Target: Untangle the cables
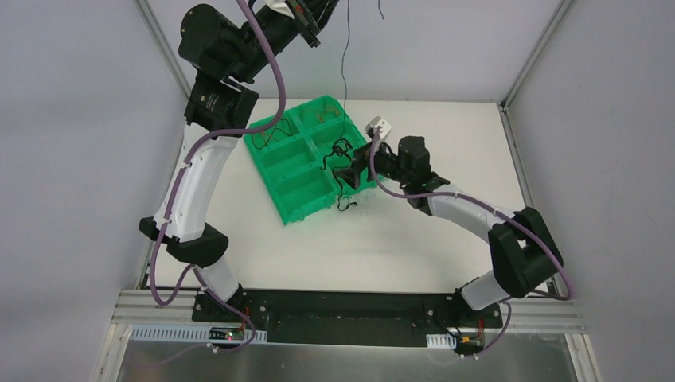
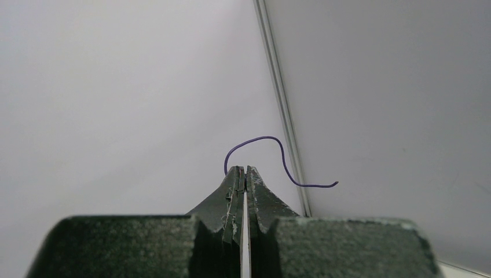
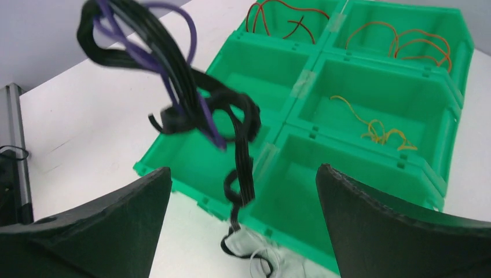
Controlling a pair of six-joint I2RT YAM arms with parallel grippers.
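Note:
A thin purple cable (image 2: pixel 272 139) curls out from the tips of my left gripper (image 2: pixel 244 169), which is shut on it high above the table. In the top view that cable (image 1: pixel 345 56) hangs as a long thin line down to a tangle of black and purple cables (image 1: pixel 341 151) over the green tray (image 1: pixel 296 208). My right gripper (image 3: pixel 243 169) is open beside the tangle (image 3: pixel 185 98), and one black strand (image 3: pixel 240 174) dangles between its fingers untouched. White cables (image 3: pixel 260 260) lie on the table under it. In the top view the right gripper (image 1: pixel 349 171) sits at the tray's right edge.
The tray's compartments hold red cables (image 3: pixel 284 17), orange cables (image 3: pixel 405 37) and yellow cables (image 3: pixel 376 127). An aluminium frame post (image 2: pixel 284 116) stands close behind the left gripper. White table (image 1: pixel 414 247) spreads in front of the tray.

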